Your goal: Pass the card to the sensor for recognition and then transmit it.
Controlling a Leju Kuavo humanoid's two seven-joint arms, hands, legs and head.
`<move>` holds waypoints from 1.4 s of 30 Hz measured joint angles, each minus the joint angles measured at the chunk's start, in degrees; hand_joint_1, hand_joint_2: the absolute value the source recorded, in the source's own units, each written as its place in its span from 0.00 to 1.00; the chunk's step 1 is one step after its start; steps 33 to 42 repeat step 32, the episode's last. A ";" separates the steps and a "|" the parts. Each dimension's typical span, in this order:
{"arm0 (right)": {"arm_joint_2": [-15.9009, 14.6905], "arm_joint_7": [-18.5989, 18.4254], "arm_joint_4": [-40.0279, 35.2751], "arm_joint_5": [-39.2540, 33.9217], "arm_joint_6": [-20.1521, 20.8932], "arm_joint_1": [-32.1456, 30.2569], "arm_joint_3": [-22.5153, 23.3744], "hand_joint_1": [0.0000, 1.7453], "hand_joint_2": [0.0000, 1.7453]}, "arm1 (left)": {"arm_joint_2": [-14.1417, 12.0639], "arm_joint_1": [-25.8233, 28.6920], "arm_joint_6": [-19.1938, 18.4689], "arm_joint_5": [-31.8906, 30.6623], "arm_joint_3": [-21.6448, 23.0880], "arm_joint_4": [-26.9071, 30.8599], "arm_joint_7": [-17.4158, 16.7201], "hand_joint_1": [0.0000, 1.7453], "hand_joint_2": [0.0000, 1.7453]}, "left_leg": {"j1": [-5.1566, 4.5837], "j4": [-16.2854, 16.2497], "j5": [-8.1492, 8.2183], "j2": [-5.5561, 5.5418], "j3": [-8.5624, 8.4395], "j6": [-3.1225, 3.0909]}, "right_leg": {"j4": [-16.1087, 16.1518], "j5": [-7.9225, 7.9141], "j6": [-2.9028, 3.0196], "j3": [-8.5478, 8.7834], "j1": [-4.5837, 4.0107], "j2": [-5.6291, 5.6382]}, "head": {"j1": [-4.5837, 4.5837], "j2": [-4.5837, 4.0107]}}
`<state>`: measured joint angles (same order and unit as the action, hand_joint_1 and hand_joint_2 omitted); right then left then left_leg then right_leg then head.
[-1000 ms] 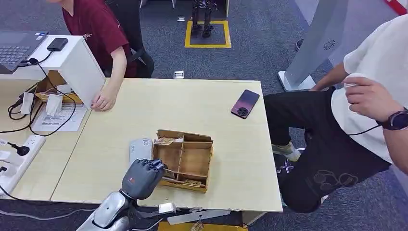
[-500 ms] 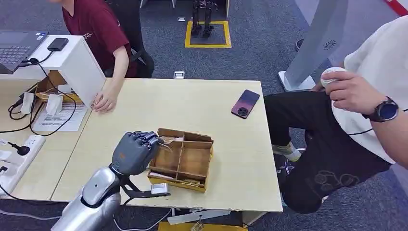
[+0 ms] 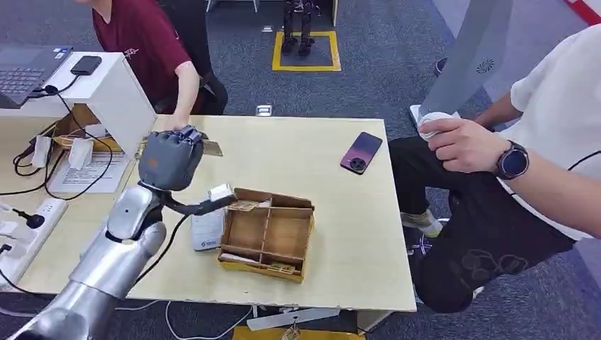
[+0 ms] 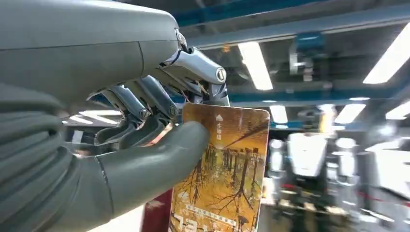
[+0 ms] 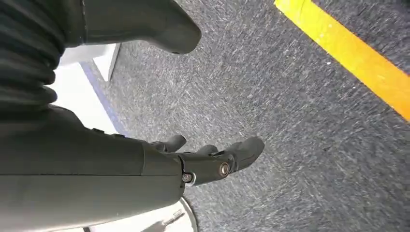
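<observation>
Above the table's (image 3: 340,234) far left corner, left hand (image 3: 169,157) raised, pinching a card (image 4: 225,169), right hand (image 5: 208,162) hanging empty, fingers apart.

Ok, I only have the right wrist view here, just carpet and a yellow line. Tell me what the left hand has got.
Observer: The left hand pinches a card between thumb and fingers; the card carries a picture of trees.
Operator: Tell me where that hand is over the table.
Observer: In the head view the left hand is raised near the table's far left corner, beyond the wooden tray.
Operator: Check for people close by.
Observer: A person in a dark red shirt sits just beyond that corner.
</observation>
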<state>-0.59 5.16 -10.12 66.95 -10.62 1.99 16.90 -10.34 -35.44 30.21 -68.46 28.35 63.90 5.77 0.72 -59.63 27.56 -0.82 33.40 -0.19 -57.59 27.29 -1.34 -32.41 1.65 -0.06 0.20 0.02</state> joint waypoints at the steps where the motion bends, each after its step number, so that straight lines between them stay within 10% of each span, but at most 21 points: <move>1: 0.04 0.00 0.00 0.26 0.06 0.12 0.00 0.00 1.00 | 0.48 -1.59 0.30 -0.19 -0.52 -2.75 -0.02 1.00 1.00 | 0.00 0.00 -0.01 0.00 0.01 0.00 | 0.00 -0.01 -0.01 0.00 0.00 0.00 | 0.02 0.00; 23: 0.26 -0.15 0.00 0.83 0.11 0.29 0.00 0.00 1.00 | 3.12 -8.55 3.41 -0.85 -4.19 -21.15 -0.39 1.00 1.00 | 0.00 0.00 -0.03 0.02 0.06 0.03 | -0.01 -0.05 0.03 -0.06 0.00 0.03 | 0.02 0.00; 24: 0.26 -0.15 -0.02 0.85 0.11 0.29 0.00 0.00 1.00 | 3.15 -8.61 3.43 -0.85 -4.19 -21.36 -0.15 0.90 1.00 | 0.00 0.00 -0.03 0.02 0.06 0.03 | -0.01 -0.05 0.03 -0.06 0.00 0.03 | 0.02 0.00; 25: 0.26 -0.15 -0.02 0.85 0.11 0.29 0.00 0.00 1.00 | 3.15 -8.69 3.43 -0.83 -4.22 -21.60 0.09 0.51 1.00 | 0.00 0.00 -0.03 0.02 0.06 0.03 | -0.01 -0.05 0.03 -0.06 0.00 0.03 | 0.02 0.00; 27: 0.26 -0.15 0.00 0.90 0.13 0.28 0.00 0.00 1.00 | 3.19 -8.70 3.50 -0.85 -4.22 -21.93 0.13 0.14 1.00 | 0.00 0.00 -0.03 0.02 0.06 0.03 | -0.01 -0.05 0.03 -0.07 0.00 0.03 | 0.02 0.00; 28: 0.26 -0.15 -0.02 0.92 0.11 0.29 0.00 0.00 1.00 | 3.25 -8.70 3.58 -0.85 -4.22 -22.06 0.15 0.20 1.00 | 0.00 0.00 -0.03 0.02 0.06 0.03 | -0.01 -0.05 0.03 -0.07 0.00 0.03 | 0.02 0.00; 29: 0.26 -0.15 0.00 0.94 0.11 0.30 0.00 0.00 1.00 | 3.32 -8.70 3.71 -0.85 -4.22 -22.17 0.13 0.83 1.00 | 0.00 0.00 -0.03 0.02 0.06 0.03 | -0.01 -0.05 0.03 -0.07 0.00 0.03 | 0.04 0.00; 31: 0.26 -0.15 -0.02 1.20 0.09 0.30 0.00 0.00 1.00 | 3.41 -8.71 4.02 -0.92 -4.28 -22.43 0.15 0.64 1.00 | 0.00 0.00 -0.03 0.02 0.06 0.03 | -0.01 -0.05 0.03 -0.07 0.00 0.03 | 0.04 0.00; 42: 0.26 -0.15 -0.02 1.27 0.09 0.29 0.00 0.00 1.00 | 3.50 -8.74 4.02 -0.92 -4.35 -22.59 0.15 0.64 1.00 | 0.00 0.00 -0.03 0.02 0.06 0.03 | -0.01 -0.05 0.03 -0.07 0.00 0.03 | 0.00 0.00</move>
